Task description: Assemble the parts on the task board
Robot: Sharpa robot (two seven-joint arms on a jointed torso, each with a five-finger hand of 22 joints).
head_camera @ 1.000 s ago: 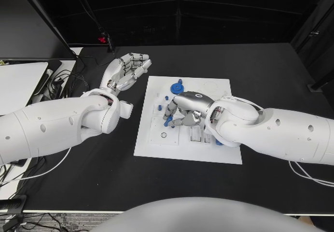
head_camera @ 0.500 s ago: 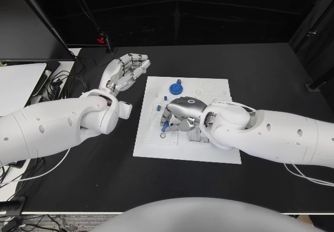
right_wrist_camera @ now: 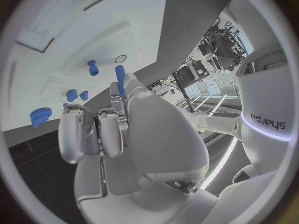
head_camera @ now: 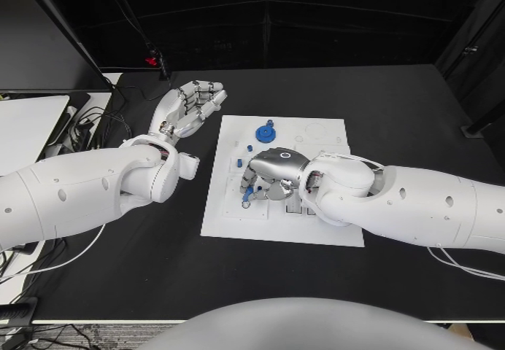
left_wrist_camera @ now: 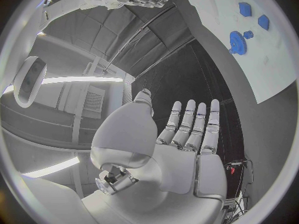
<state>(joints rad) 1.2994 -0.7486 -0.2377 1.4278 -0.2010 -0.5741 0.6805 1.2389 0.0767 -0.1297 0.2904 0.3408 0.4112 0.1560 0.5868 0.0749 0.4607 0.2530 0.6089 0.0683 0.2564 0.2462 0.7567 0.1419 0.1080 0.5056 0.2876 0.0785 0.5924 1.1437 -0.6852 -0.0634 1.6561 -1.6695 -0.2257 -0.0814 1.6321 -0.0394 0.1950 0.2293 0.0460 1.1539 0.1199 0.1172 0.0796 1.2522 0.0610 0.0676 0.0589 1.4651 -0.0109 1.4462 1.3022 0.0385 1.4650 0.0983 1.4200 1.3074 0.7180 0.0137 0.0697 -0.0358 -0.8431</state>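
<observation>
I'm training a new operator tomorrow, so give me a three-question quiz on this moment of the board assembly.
1. True or false: the right hand holds a slim blue peg over the white task board.
2. Which describes the left hand?
A. It holds a blue gear
B. It is open with fingers apart, over the black table beside the board
C. It presses on the board
3. Fill in: the round blue toothed gear lies near the board's ____ edge, seen from the robot's head.

Key
1. True
2. B
3. Far
</observation>
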